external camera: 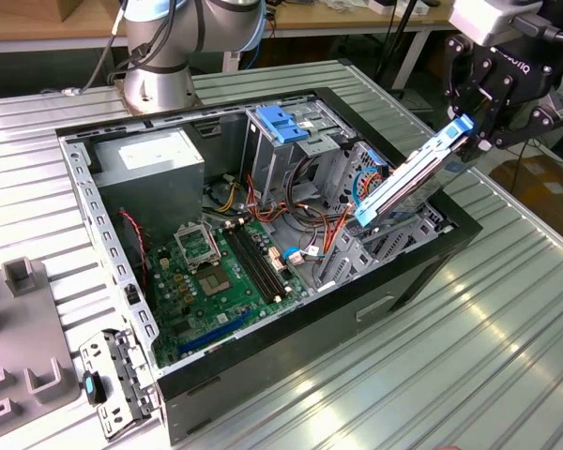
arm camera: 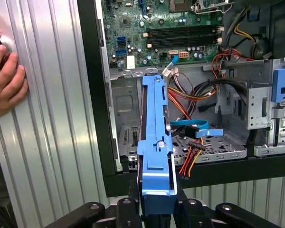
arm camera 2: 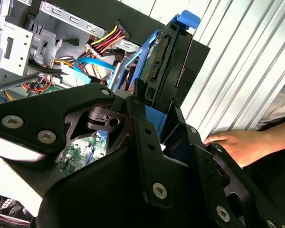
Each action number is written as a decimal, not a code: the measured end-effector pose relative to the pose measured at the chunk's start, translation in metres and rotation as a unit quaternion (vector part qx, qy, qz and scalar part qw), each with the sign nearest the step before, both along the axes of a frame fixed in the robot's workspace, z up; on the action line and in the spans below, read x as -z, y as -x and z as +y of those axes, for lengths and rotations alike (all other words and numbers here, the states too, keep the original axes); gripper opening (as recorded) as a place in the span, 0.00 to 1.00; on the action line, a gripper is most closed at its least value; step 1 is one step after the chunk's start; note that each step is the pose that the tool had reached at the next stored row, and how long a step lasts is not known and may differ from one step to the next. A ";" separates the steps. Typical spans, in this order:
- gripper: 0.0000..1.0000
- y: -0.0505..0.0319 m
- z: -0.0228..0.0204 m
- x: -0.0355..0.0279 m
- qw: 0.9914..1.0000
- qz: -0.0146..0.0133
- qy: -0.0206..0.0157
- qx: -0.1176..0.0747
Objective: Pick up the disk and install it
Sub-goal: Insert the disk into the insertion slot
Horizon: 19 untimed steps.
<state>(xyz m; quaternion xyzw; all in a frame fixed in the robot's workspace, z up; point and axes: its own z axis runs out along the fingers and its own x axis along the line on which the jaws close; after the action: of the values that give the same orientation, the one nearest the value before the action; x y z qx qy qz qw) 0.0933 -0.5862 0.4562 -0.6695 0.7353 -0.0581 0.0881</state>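
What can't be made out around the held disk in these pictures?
The disk label face: the first wrist view sees it edge-on, blue rail foremost.
The hand: cut off by that view's edge.
The disk's gripped end in the second wrist view: covered by the black body of the gripper.

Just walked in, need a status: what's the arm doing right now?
The gripper is clamped on the upper end of the disk, holding it tilted over the open computer case at the exterior view's right, with the lower end angled down toward the inside. The disk isn't seated yet. A person's hand rests on the table beside the case.
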 end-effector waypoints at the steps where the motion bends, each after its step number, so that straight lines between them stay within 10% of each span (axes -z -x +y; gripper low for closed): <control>1: 0.36 0.0022 0.0000 -0.0005 1.000 0.000 0.000 0.000; 13: 0.36 0.0055 0.0000 -0.0035 1.000 -0.009 0.000 0.000; 16: 0.36 0.0086 0.0000 -0.0036 1.000 -0.031 0.000 -0.001; 19: 0.36 0.0135 0.0000 -0.0036 0.999 -0.045 0.000 -0.001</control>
<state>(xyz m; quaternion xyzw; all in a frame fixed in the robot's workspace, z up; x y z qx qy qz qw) 0.0798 -0.5862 0.4598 -0.6670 0.7298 -0.0877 0.1214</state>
